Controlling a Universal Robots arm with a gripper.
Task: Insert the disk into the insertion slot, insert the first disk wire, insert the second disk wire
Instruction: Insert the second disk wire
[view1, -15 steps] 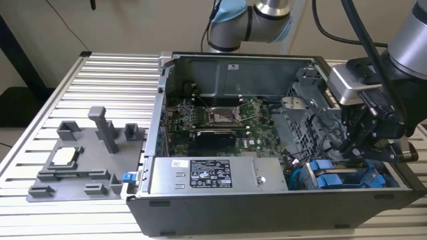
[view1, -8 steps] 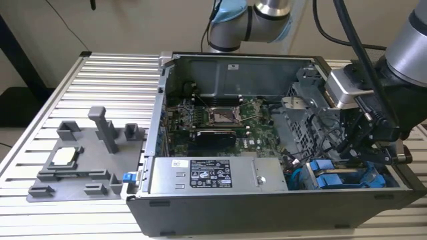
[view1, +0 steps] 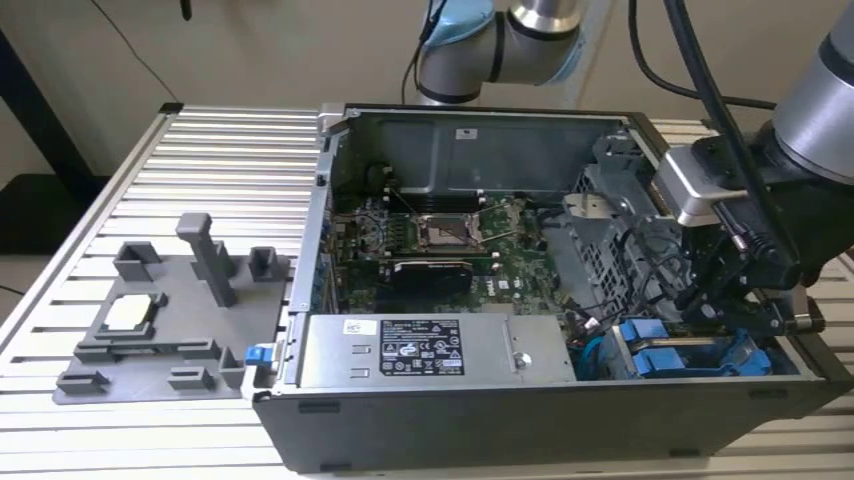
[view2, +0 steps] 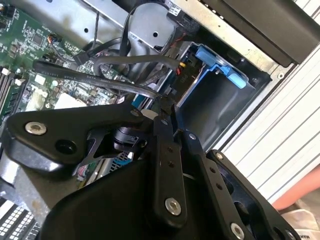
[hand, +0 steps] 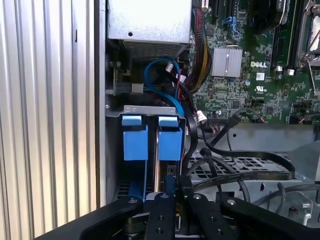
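Note:
Two blue carriers stand side by side in the grey drive cage (view1: 694, 365) at the case's front corner on the exterior view's right. I take the one nearer the motherboard for the disk (hand: 170, 137) (view1: 643, 332); it is seated in the insertion slot (hand: 156, 165). My gripper (hand: 170, 184) (view2: 170, 111) (view1: 711, 312) hangs in the cage, right over the disk's inner end. Its fingers (view2: 164, 150) are pressed together. A black disk wire (hand: 250, 175) (view2: 90, 75) runs in to their tips; its plug is hidden between them.
The silver power-supply box (view1: 427, 350) sits beside the cage. The motherboard (view1: 441, 240) covers part of the case floor. A blue cable (hand: 160, 82) loops above the carriers, and loose black cables (hand: 220, 135) lie beside the cage. A grey fixture plate (view1: 160, 320) lies on the ribbed table (view1: 214, 150).

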